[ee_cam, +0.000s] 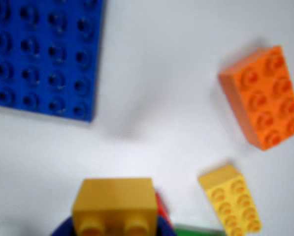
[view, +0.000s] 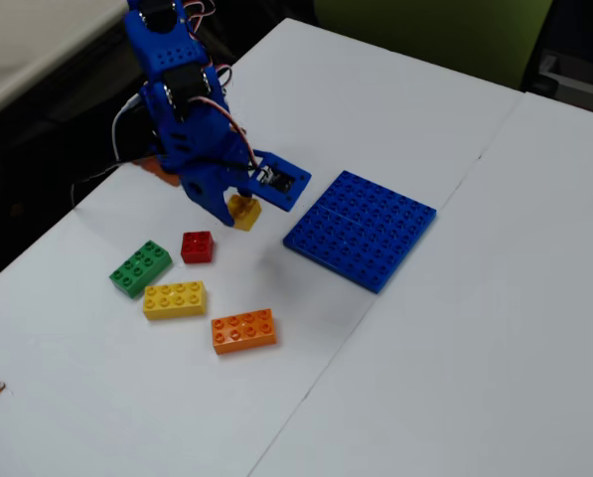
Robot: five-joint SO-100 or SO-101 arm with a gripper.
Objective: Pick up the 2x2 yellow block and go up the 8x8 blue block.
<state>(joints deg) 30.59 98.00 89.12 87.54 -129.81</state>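
Note:
My blue gripper is shut on the 2x2 yellow block and holds it above the white table, left of the 8x8 blue block in the fixed view. In the wrist view the yellow block fills the bottom centre between the blue jaws, with two studs showing. The blue baseplate lies at the top left of the wrist view, apart from the block.
On the table lie a red 2x2 brick, a green brick, a longer yellow 2x4 brick and an orange 2x4 brick. The wrist view shows the orange brick and the yellow 2x4 brick at the right.

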